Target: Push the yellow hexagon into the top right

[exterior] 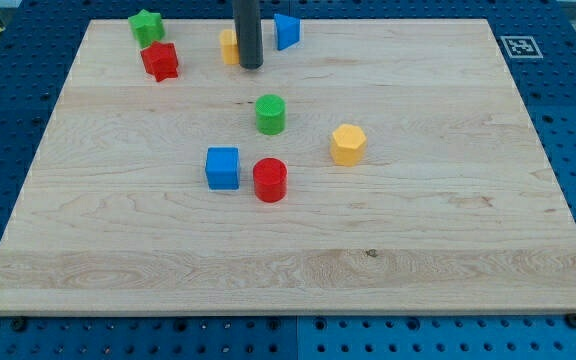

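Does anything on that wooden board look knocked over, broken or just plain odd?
Nothing stands out. The blocks all sit flat on the board, none tipped or damaged. My tip rests near the view's top, partly hiding a yellow block; the yellow hexagon sits apart, right of centre.

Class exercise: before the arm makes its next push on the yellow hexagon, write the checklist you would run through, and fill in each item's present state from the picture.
1. Yellow hexagon in view, unobstructed: ok.
2. My tip placed behind the hexagon for a push toward the view's top right: not ok; it stands near the view's top, between another yellow block and a blue block.
3. Path from hexagon to top right corner free of blocks: ok.
4. Green cylinder and red cylinder clear of the hexagon: ok, both apart on its left.
5. Tip touching the yellow block beside it: cannot tell.
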You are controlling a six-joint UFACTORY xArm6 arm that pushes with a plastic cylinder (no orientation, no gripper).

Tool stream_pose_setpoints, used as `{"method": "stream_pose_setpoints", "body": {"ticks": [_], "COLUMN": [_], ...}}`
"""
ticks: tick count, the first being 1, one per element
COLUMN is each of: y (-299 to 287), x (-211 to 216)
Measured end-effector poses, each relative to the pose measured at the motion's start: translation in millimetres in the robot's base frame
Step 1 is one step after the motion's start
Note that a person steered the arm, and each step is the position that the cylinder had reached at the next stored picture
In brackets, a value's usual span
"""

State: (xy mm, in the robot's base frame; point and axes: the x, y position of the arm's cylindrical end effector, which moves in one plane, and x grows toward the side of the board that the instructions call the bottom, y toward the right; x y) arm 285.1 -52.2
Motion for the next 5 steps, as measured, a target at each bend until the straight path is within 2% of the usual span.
{"method": "stream_pose_setpoints", "body": {"ticks": [2, 3, 5], "y": [1.6, 25.1, 62.7], "x": [0.2, 23.3, 109.9]}}
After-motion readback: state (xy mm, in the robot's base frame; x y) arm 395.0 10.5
